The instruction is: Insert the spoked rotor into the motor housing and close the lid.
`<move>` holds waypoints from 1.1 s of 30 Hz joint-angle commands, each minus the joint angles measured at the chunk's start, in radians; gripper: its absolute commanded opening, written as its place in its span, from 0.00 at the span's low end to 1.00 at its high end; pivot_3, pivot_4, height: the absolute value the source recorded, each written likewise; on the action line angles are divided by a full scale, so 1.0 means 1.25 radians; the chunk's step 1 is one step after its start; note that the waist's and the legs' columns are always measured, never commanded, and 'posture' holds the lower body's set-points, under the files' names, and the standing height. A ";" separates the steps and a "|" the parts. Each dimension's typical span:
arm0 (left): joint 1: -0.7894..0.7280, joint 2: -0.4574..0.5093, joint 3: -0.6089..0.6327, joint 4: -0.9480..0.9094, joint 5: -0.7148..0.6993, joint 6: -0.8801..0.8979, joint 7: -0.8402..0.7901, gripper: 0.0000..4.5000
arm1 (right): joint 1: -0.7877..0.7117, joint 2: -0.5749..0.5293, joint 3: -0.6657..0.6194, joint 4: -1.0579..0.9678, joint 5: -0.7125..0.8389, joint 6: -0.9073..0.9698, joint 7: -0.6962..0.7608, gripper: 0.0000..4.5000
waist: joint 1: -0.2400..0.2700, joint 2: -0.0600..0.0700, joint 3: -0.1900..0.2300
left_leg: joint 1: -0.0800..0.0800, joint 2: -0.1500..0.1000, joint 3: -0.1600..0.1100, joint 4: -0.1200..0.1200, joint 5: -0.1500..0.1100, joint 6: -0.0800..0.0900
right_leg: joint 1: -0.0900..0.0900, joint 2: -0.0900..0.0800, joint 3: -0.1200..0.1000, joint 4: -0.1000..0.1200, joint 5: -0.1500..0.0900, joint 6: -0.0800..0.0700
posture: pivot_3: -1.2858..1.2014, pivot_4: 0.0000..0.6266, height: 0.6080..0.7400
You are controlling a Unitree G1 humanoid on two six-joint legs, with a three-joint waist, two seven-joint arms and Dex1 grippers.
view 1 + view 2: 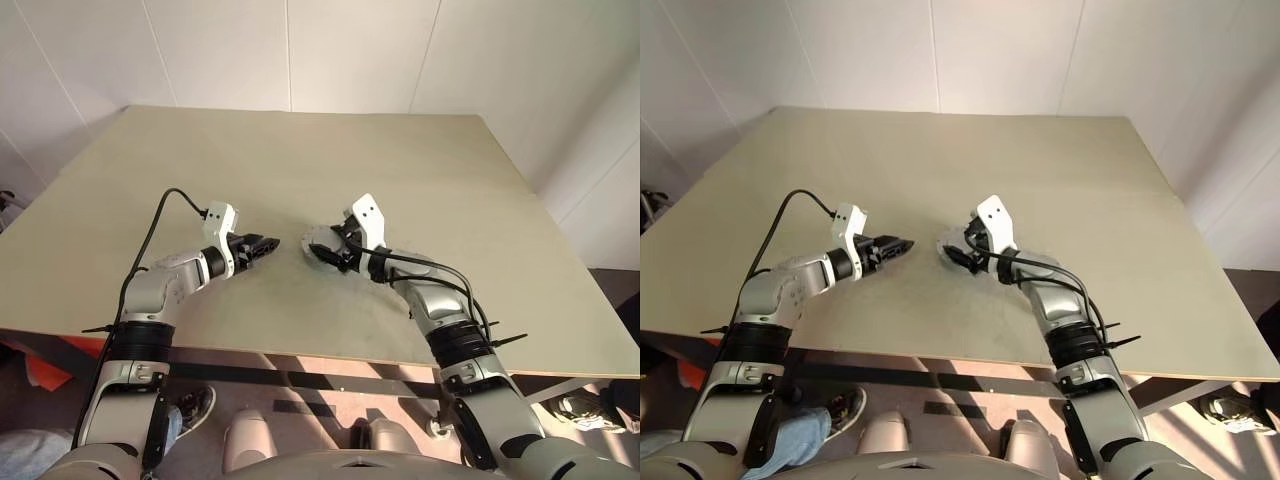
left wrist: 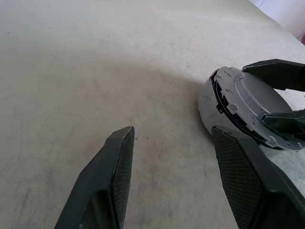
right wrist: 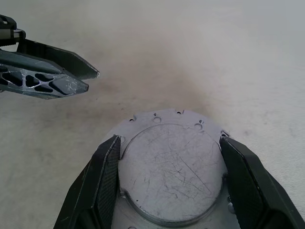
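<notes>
A round grey metal motor housing (image 2: 208,102) lies about flat on the table, with my right gripper (image 3: 169,138) shut on it, one finger on each side. A flat grey flanged disc with small rim holes, apparently the lid (image 3: 171,164), sits on top, facing up. A thin dark slit shows between it and the cup. The spoked rotor is hidden. My left gripper (image 1: 268,242) hovers open and empty a short way to the left of the housing, pointing at it.
The beige table (image 1: 300,160) stretches wide behind and to both sides of the grippers. Its front edge (image 1: 300,352) runs close under my forearms. White walls stand behind the table.
</notes>
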 commanded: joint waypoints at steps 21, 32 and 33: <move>-0.012 0.002 0.000 -0.014 -0.002 -0.012 0.000 0.61 | -0.010 -0.019 -0.002 0.021 -0.016 -0.022 -0.020 0.71 | 0.001 0.000 0.000 | 0.000 0.000 0.000 0.001 0.000 0.000 | 0.001 0.000 0.000 0.000 0.000 0.000 | 0.52 0.00 1.00; -0.016 0.001 -0.004 -0.005 0.001 -0.018 -0.004 0.61 | -0.005 -0.011 -0.013 -0.053 0.010 -0.041 0.002 0.71 | 0.001 0.001 0.001 | -0.004 0.000 0.000 0.000 0.000 0.000 | -0.002 0.000 0.000 0.000 0.000 0.000 | 0.52 0.00 1.00; -0.016 0.002 -0.004 -0.004 0.001 -0.018 -0.004 0.61 | -0.004 -0.011 -0.014 -0.059 0.011 -0.042 0.003 0.71 | 0.001 0.001 0.001 | -0.004 0.000 0.000 0.000 0.000 0.000 | -0.002 0.000 0.000 0.000 0.000 0.000 | 0.52 0.00 1.00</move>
